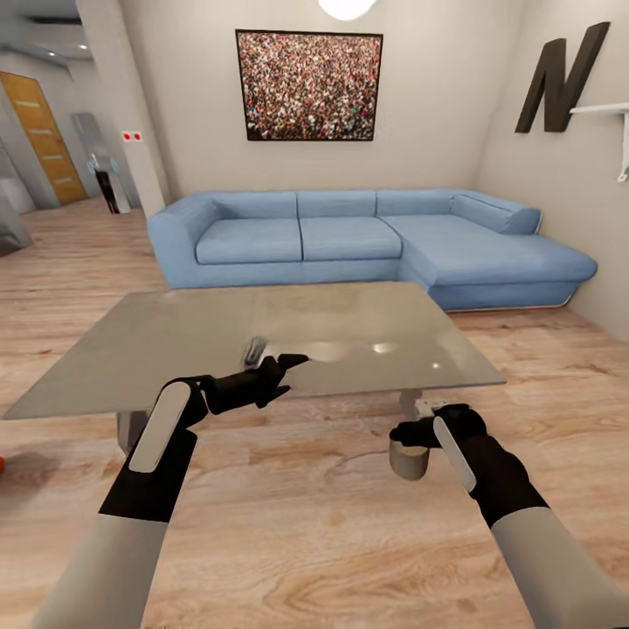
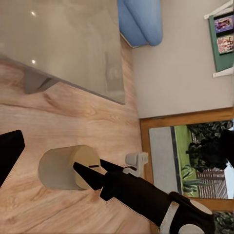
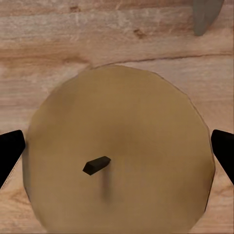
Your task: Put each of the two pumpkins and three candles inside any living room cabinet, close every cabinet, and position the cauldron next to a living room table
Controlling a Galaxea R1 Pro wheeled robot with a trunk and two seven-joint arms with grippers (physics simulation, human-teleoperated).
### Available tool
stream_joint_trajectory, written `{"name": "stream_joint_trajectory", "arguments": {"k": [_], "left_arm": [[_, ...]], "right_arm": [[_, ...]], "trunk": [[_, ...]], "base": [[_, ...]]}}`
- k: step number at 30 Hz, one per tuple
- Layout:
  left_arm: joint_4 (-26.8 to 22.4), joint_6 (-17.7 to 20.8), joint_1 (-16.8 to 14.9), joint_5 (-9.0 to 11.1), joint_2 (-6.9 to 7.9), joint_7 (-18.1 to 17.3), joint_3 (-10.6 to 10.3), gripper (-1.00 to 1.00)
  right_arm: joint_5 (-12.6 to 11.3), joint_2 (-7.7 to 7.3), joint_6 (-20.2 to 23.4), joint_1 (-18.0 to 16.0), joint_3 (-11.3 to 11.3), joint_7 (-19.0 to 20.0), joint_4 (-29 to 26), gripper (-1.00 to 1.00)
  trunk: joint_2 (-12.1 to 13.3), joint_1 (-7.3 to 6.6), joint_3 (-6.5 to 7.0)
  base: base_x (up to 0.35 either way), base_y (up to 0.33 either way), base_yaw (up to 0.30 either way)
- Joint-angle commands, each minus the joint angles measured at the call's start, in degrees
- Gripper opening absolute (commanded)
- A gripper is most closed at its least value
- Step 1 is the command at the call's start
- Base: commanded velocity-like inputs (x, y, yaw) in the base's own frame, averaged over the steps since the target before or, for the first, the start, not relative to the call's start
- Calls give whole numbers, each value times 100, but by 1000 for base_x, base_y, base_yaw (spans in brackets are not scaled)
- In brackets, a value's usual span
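Beige candle (image 3: 119, 151) sits between the right gripper's (image 1: 418, 434) spread fingers, ungrasped; left gripper (image 1: 278, 374) open, empty. Nothing stowed yet.

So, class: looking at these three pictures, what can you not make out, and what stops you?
- Head view: the candle is mostly covered by the right tool, so contact with it is unclear.
- Head view: an orange thing is cut off by the picture's edge.
- Right wrist view: the fingertips are cropped beside the candle.
- Left wrist view: the left tool shows two fingertips apart, partly cut off.
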Motion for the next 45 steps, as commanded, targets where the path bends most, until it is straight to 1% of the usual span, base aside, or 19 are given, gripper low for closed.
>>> {"name": "stream_joint_trajectory", "arguments": {"k": [1, 15, 18, 23, 26, 32, 40, 42, 45], "left_arm": [[1, 0, 0, -4, -2, 0, -1, 100], [34, 0, 0, 3, -4, 0, 7, 100], [39, 0, 0, 3, -5, 0, 7, 100], [47, 0, 0, 3, -5, 0, 7, 100], [41, 0, 0, 14, 1, 0, 7, 100], [50, -9, 7, 25, 4, -47, 1, 100], [65, -2, 9, 31, 13, -61, 1, 100], [71, -1, 9, 30, 6, -61, -1, 100], [73, 0, 9, 30, 5, -55, -1, 100]], "right_arm": [[-3, 0, 0, 0, 0, -4, 7, -100], [5, 8, -9, 0, 9, -7, 202, -100], [5, 63, -37, 0, 4, -11, 228, -100], [5, 87, -44, 0, 0, -13, 269, -100], [5, 88, -45, 0, 0, -13, 291, -100], [3, 92, -45, 0, 4, -5, 339, -100], [5, 97, -45, 0, 7, -4, 440, -100], [5, 120, -45, 0, 9, -4, 457, -100], [5, 199, -45, 0, 3, -4, 467, -100]], "trunk": [[42, -22, 22], [603, -330, 323], [723, -396, 390], [924, -506, 501], [924, -506, 513], [924, -506, 517], [924, -506, 517], [924, -506, 518], [924, -506, 523]], "base": [[0, 0, 288], [0, 0, 285], [0, 0, 279], [0, 0, 279], [0, 0, 261], [4, 0, 48], [274, 0, 2], [106, 0, 135], [29, 0, 238]]}}
